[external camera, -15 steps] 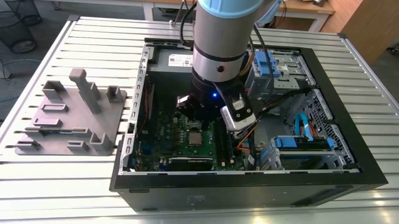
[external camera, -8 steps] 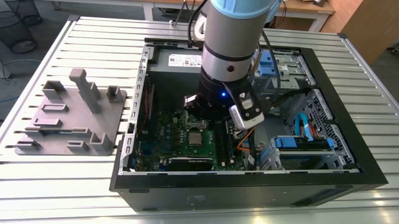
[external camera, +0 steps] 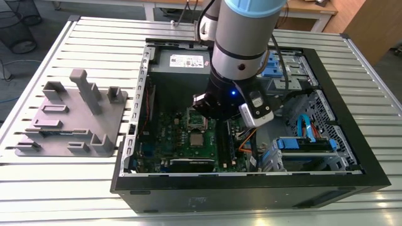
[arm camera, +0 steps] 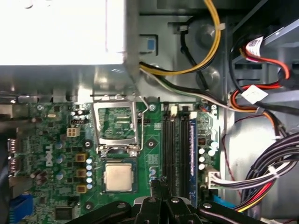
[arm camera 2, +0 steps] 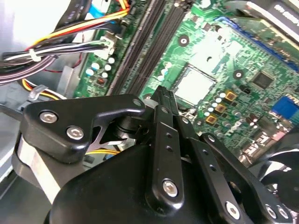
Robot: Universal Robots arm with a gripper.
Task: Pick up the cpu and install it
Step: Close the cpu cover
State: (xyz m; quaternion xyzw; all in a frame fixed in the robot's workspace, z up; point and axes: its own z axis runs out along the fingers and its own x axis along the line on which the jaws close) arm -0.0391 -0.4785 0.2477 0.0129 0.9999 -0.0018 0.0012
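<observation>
Exterior view: the slatted metal table (external camera: 75, 37) is carrying the whole setup.
Computer case (external camera: 251, 188): it is lying open on its side and taking up the table from the middle out to three o'clock in the exterior view.
Arm (external camera: 245, 42): it is hanging down from twelve o'clock into the open case, above the board.
Grey plastic fixture (external camera: 69, 117): it is sitting on the table at nine o'clock of the case, well apart from the arm.
Motherboard (arm camera: 56, 154): it is lying flat on the floor of the case.
Memory slots (arm camera: 175, 149): they are running alongside the socket, at three o'clock of it in the exterior view.
Socket bracket (arm camera: 117, 123): it is standing flipped open at twelve o'clock of the cpu in the exterior view, and is not covering the chip.
Cpu (arm camera: 117, 177): it is lying flat in the socket with its silver top up, and it is looking seated.
Gripper (arm camera: 159, 181): it is hovering just beside the cpu, between the chip and the memory slots.
Fingers (arm camera 2: 164, 126): they are pressing together and pinching nothing.
Contact: whether the tips are touching the board, I cannot tell.
Handling: the chip is looking light, stiff, thin and smooth on top, with a delicate underside. Taking it by two opposite edges and keeping it level is seeming the safe hold.
Progress: the placing is appearing done, while the bracket is staying open.
</observation>
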